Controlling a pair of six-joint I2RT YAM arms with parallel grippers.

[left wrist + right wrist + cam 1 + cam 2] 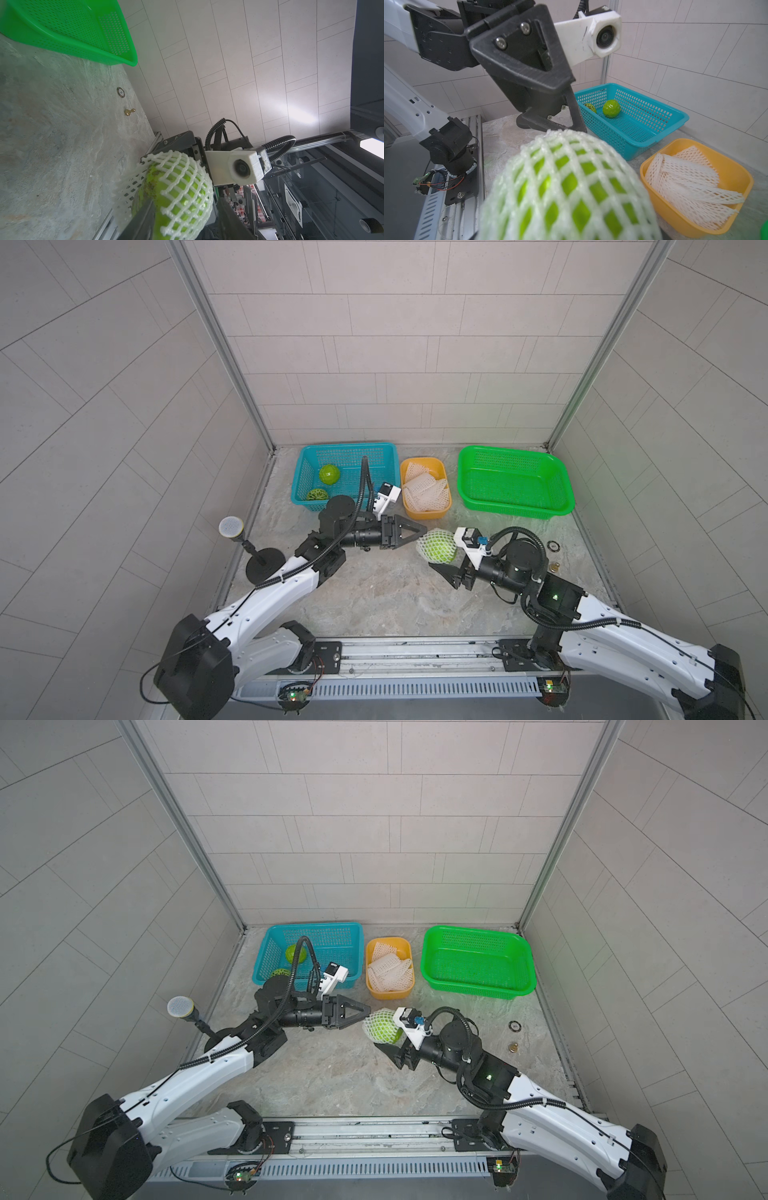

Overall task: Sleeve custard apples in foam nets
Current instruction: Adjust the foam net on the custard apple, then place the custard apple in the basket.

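While netted, custard apple point(438, 548) in jaws

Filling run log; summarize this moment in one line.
left end effector: open | right end effector: holding netted custard apple | green basket: empty

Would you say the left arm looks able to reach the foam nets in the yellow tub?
Probably yes: the left gripper is open, and the foam nets lie uncovered in the yellow tub close by.
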